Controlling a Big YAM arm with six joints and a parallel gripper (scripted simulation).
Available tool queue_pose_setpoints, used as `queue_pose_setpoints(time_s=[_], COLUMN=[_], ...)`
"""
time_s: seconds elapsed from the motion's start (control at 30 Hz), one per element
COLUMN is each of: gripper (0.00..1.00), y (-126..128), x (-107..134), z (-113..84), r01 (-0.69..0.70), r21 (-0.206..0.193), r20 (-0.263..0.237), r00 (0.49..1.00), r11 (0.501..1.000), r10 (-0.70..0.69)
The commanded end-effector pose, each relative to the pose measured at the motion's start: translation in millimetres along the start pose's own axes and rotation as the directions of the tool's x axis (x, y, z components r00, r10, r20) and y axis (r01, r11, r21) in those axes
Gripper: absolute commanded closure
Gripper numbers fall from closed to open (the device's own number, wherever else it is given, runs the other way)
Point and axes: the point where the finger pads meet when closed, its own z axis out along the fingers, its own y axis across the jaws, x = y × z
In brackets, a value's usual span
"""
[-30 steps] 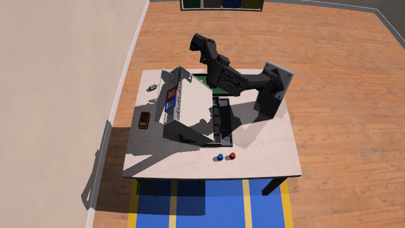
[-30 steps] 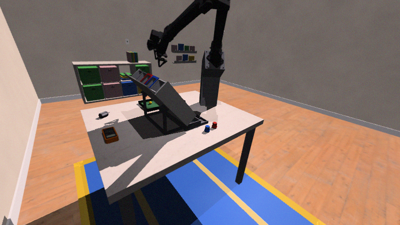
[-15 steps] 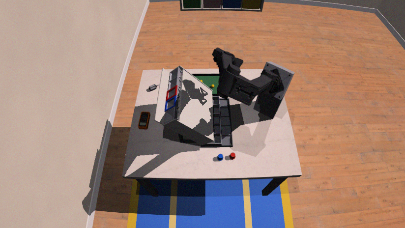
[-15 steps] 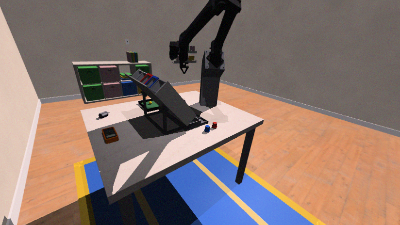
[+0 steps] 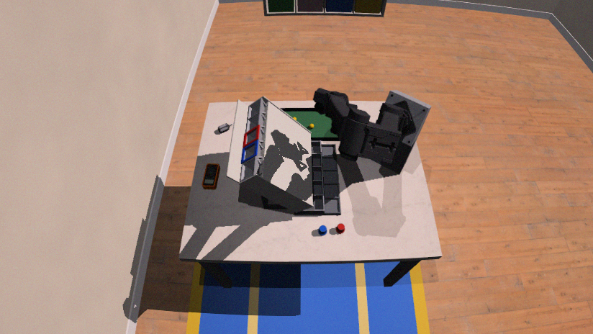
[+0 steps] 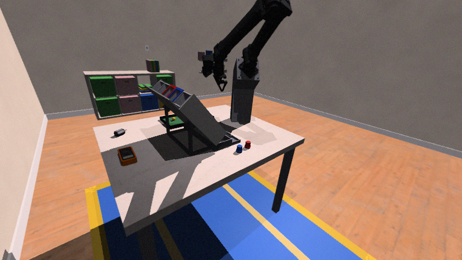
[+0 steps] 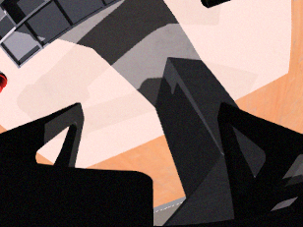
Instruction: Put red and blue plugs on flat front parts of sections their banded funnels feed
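Right now you have both plugs standing on the pale, faintly mottled tabletop (image 5: 269, 245) (image 6: 190, 193) (image 7: 110, 89), outside the compartment block (image 5: 340, 182) (image 6: 238, 140) (image 7: 71, 24). The red plug (image 5: 340, 227) (image 6: 248, 144) (image 7: 2, 82) is round and stepped, with a narrower upper part above a broader foot; your blue plug (image 5: 322, 229) (image 6: 239, 148) has much the same squat form. Both look smooth and solidly coloured, though their material cannot be told. Each stands upright, its round axis vertical and its narrower end up, so neither points sideways. They sit near each other with a gap between, beyond the near end of the compartments.

Your fingers (image 6: 221, 79) are spread wide with nothing between them, dark and angular with triangular openings, held above the tabletop and well apart from the plugs.

Beside the compartments, you can see the sloping, flat cover (image 5: 292, 174), pale and crossed by hard shadows. At its raised end, the rectangular red band (image 5: 245, 139) (image 6: 173, 86) and blue band (image 5: 242, 155) (image 6: 181, 90) mark neighbouring funnels. Behind the cover, small round yellow marbles (image 5: 311, 125) (image 6: 174, 119) lie in the black-rimmed green tray (image 5: 306, 109) (image 6: 162, 120).
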Motion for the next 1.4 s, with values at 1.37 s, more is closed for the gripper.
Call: queue_pose_setpoints(time_s=[1.37], gripper=[0.0], y=[71], x=[-18], z=[-9.9], r01=[0.438], r21=[-0.148], r20=[0.222], r00=[0.888], r11=[0.887], r10=[-0.402])
